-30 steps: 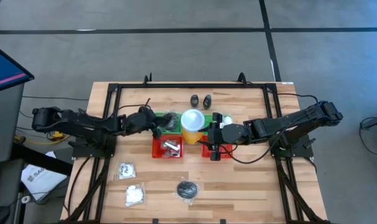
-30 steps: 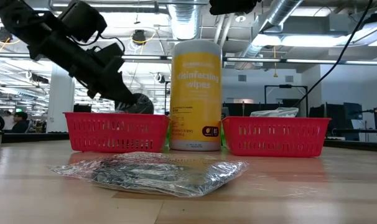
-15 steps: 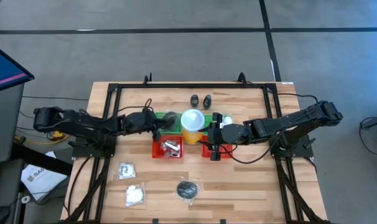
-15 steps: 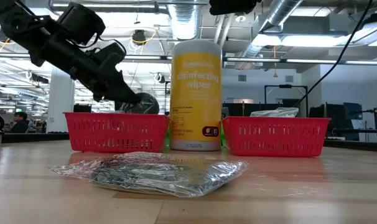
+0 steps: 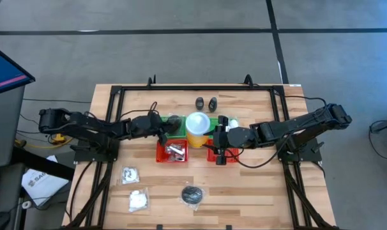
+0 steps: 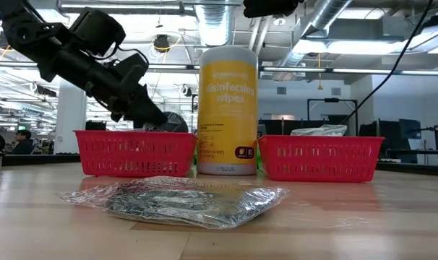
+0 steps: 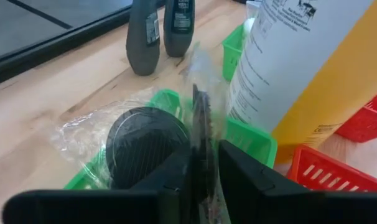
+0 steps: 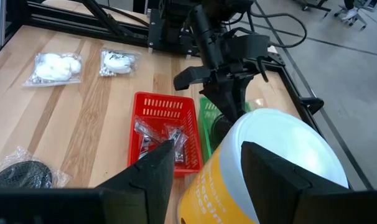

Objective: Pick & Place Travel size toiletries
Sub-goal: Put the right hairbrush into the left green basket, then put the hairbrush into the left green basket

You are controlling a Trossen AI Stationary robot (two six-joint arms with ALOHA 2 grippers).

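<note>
My left gripper point(image 5: 165, 128) reaches over the green tray point(image 7: 251, 134) and has begun to open around a clear-wrapped dark grey round pad point(image 7: 203, 121). A second wrapped pad point(image 7: 145, 146) lies flat in that tray. Two tiny black bottles point(image 5: 206, 103) stand on the table beyond it. My right gripper point(image 8: 210, 165) hangs open to the right of the yellow cylinder's white top point(image 8: 288, 149), holding nothing. On the near half of the table lie two white packets point(image 5: 129, 174) point(image 5: 139, 201) and one more wrapped pad point(image 5: 192, 195). My left gripper is loosening its two fingers on the pad's two flat faces point(image 7: 204, 149), through the clear wrap. The fingers slant down from the table's left. The pad stands on edge over the green tray, next to the pad lying there; I cannot tell whether it touches the tray.
The yellow cylinder point(image 5: 198, 126) stands mid-table, close on the right of my left gripper. One red tray point(image 5: 172, 151) holds silvery tubes; a second red tray point(image 5: 220, 155) sits under my right gripper. A black frame point(image 5: 200, 87) rims the table.
My left gripper has tipped its fingers a little further down and eased toward the yellow cylinder. The pad has gone with it and now sits lower behind the red tray's rim.
</note>
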